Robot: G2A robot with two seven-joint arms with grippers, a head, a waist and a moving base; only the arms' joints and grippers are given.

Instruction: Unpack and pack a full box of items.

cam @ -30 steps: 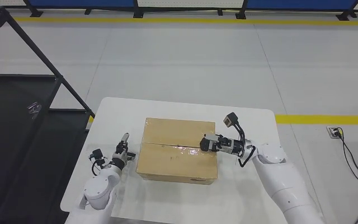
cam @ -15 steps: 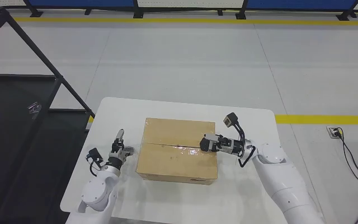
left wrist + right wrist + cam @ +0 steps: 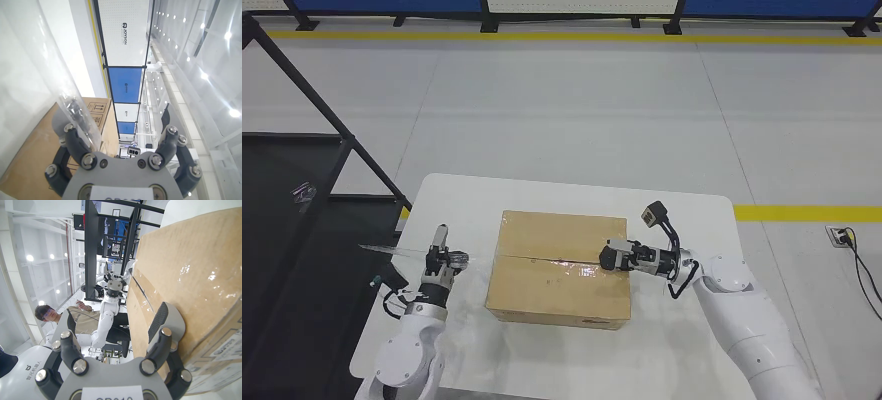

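we rest our open right tool (image 3: pixel 614 256) on the closed box (image 3: pixel 557 270) in the middle of the surface (image 3: pixel 672 220), probably to steady it, while our left tool (image 3: pixel 440 257) beside it, also open, carries clear tape (image 3: pixel 75 106) stuck to one finger.

A pale grey floor (image 3: pixel 572 120) lay around a white table (image 3: pixel 702 215), crossed at the far side by a yellow line (image 3: pixel 542 37), behind which blue panels (image 3: pixel 392 6) stood in black frames. A black metal rack (image 3: pixel 337 140) stood left of the table. A floor socket (image 3: pixel 839 236) sat to the right. Round ceiling lights (image 3: pixel 204 75) shone overhead, and white shelving (image 3: pixel 37 247) lined one wall
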